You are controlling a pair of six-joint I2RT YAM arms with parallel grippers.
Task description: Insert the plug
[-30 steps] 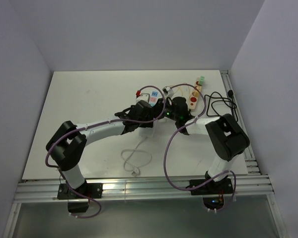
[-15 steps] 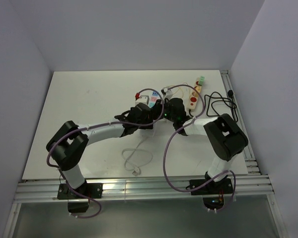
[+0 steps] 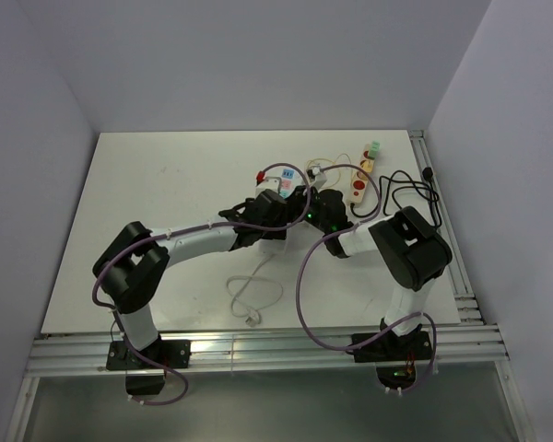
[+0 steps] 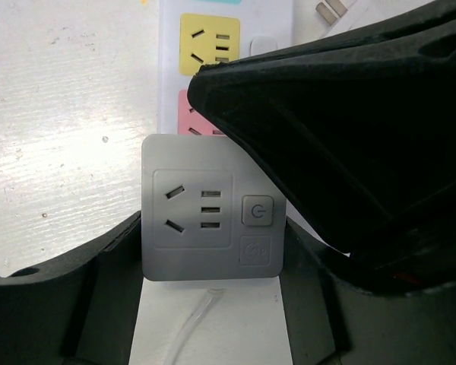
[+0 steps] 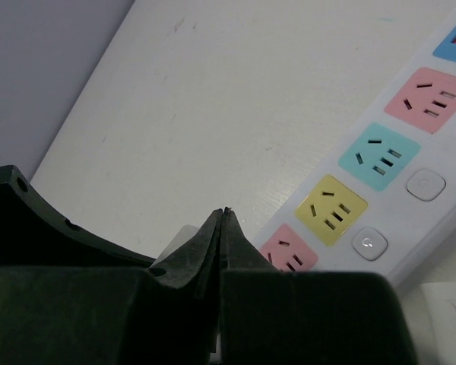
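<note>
A white power strip (image 3: 275, 181) with pink, cyan and yellow sockets lies mid-table; it also shows in the right wrist view (image 5: 448, 163). Its near end carries a grey socket (image 4: 210, 217) with a power button. My left gripper (image 4: 210, 228) clamps that grey end between both fingers; in the top view it (image 3: 278, 207) sits over the strip. My right gripper (image 5: 226, 211) is shut with its tips pressed together and nothing visible between them, hovering over the strip's near pink socket (image 5: 287, 255). A white plug (image 4: 330, 9) with metal prongs lies beyond the strip (image 3: 310, 169).
A beige strip (image 3: 359, 181) with red sockets lies at the back right, a green piece (image 3: 374, 147) at its far end. A black cable (image 3: 410, 189) loops near the right rail. A white cable (image 3: 251, 295) coils toward the front edge.
My right gripper has moved slightly lower, still over the strip. The left gripper has barely moved, still on the strip.
</note>
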